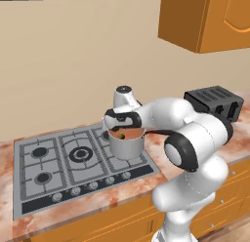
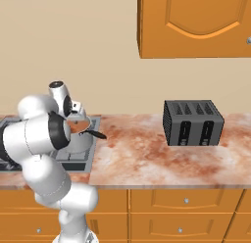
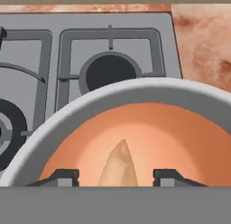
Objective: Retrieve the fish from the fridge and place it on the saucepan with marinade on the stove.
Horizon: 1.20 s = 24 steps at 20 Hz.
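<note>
Arm folded low over the stove [image 1: 34, 175], claw [image 3: 115, 177] spread wide above the saucepan [image 1: 126, 146], fish [image 3: 118, 165] tip pointing away between fingers.

Black toaster [image 2: 193, 123] on marbled counter [image 2: 147, 158] under cabinets [image 2: 196, 24]

base views flank stove [image 1: 73, 163]; hand view close above.

Shiny steel saucepan [image 3: 135, 94] holding orange marinade [image 3: 171, 142], pale tan fish [image 3: 119, 166] in it; grey stove [image 3: 31, 51], black burners; mottled reddish-brown tabletop [image 2: 147, 154]; black toaster [image 2: 192, 123].
</note>
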### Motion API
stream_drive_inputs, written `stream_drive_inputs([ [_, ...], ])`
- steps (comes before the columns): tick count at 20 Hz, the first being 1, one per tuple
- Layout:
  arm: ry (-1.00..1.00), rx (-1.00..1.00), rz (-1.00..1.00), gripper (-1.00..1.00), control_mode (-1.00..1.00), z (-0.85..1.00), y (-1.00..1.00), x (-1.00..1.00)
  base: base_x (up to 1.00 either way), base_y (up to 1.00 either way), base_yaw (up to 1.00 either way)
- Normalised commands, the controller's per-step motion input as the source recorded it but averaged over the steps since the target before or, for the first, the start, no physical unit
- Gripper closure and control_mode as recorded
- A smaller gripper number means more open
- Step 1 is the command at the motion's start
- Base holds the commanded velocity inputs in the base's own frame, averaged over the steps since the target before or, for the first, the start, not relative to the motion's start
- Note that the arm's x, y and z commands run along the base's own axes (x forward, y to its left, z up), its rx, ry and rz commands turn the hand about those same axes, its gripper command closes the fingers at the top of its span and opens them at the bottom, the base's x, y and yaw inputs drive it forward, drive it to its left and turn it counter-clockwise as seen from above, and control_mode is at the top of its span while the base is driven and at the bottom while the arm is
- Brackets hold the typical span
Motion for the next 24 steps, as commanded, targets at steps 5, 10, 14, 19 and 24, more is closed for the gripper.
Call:
stream_drive_inputs([
  [5, -0.14, 0.08, -0.03, -1.0, -1.0, 0.52, -0.08, -0.28, 0.0, 0.0, 0.0],
  [10, -0.35, 0.08, -0.09, -1.0, -1.0, 1.0, 0.0, -0.82, 0.0, 0.0, 0.0],
  [14, -0.43, 0.12, -0.02, -1.0, -1.0, 0.88, -0.17, -1.0, 0.0, 0.0, 0.0],
  [19, -0.44, 0.1, -0.01, -1.0, -1.0, 0.2, -0.42, -1.0, 0.0, 0.0, 0.0],
  [24, -0.27, 0.02, 0.02, -1.0, -1.0, -0.13, -0.26, -0.8, 0.0, 0.0, 0.0],
])
